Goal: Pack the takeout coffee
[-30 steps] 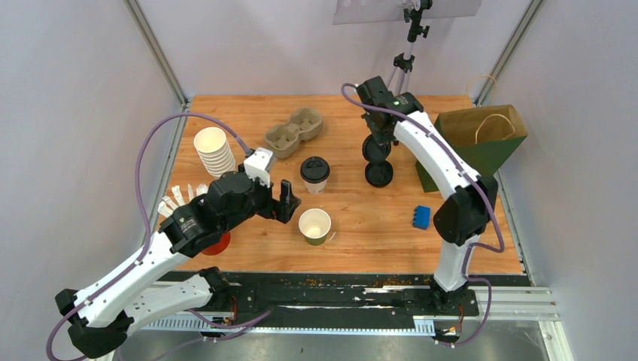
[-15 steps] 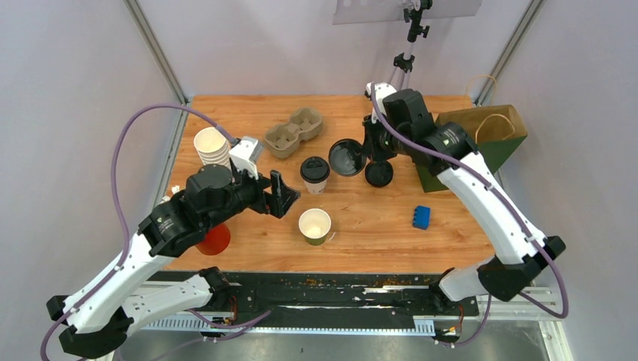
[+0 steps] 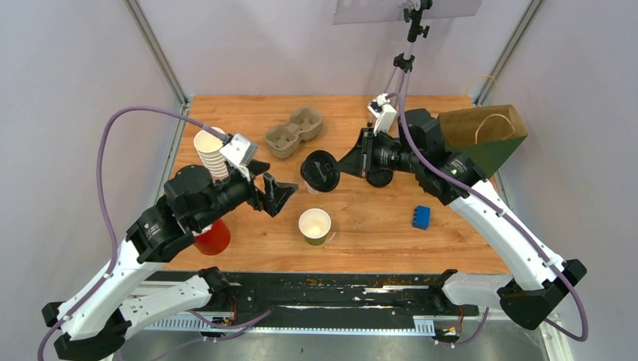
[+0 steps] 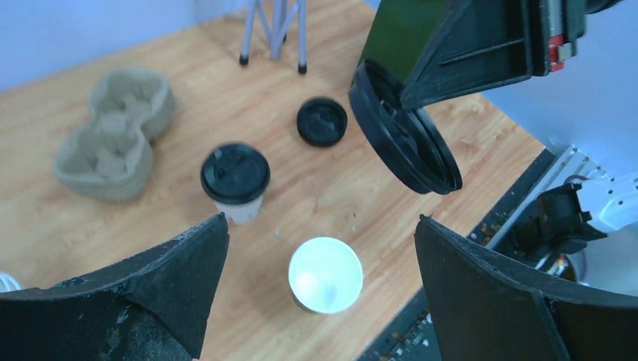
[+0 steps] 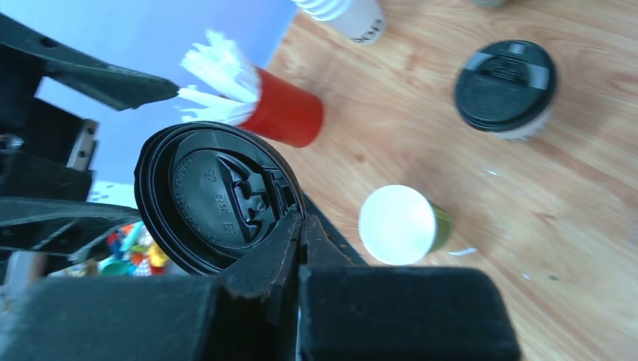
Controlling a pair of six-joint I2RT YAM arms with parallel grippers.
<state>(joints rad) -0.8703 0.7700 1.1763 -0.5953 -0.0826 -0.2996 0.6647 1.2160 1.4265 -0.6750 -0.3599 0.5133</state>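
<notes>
olive-green cup (image 3: 314, 226) stands lidless; red cup (image 5: 288, 114) holds white sticks (image 5: 216, 77).

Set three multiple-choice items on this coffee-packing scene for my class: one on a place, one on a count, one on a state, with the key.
1. Where does the carrier stand?
A. on the far part of the table
B. at its near edge
C. off it
2. How many black lids show?
A. one
B. two
C. three
3. The green cup is:
A. lidded
B. open and upright
C. tipped over

Key:
1 A: it sits beyond both cups.
2 C: one is on the white cup, a loose lid lies on the wood, and a held lid is in the shut right tool.
3 B: its pale inside shows from above.
</notes>
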